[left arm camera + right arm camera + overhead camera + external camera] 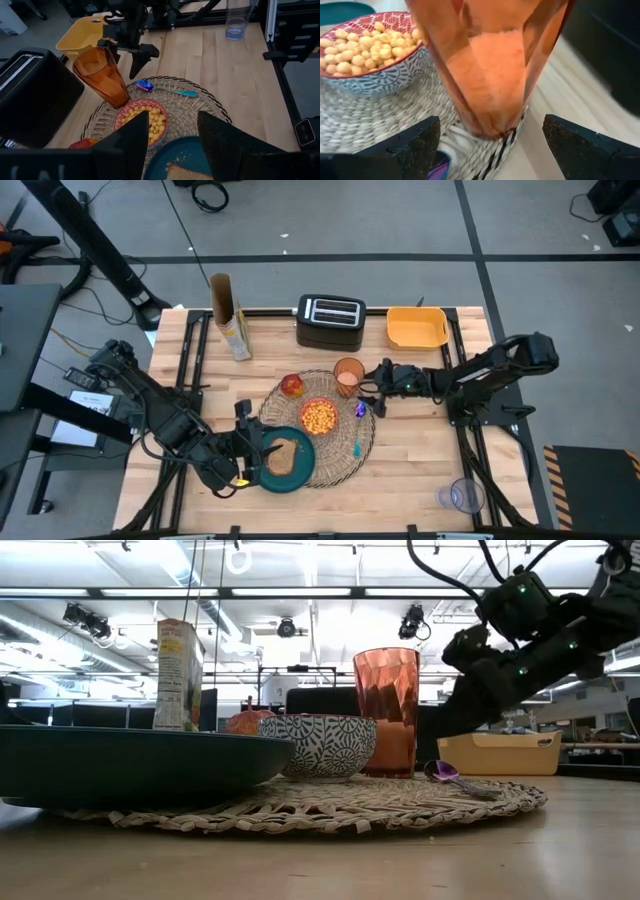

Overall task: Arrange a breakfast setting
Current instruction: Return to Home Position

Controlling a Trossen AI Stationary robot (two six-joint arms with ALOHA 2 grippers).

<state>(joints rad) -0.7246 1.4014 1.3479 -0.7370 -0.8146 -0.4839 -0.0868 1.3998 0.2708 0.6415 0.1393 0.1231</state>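
We see R gripper point(372, 388) w/ fingers spread, empty, just beside orange cup point(348, 377) on placemat point(345, 455); L gripper point(248, 443) also spread, empty, at edge of teal plate point(303, 444) w/ toast point(280, 457).

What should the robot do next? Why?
Probably draw the right tool straight back from the translucent orange cup: its fingers are open and the cup stands on the round woven straw placemat. The left tool waits by the dark teal plate.

Grey floor point(400, 220) surrounds the wooden table point(420, 465).
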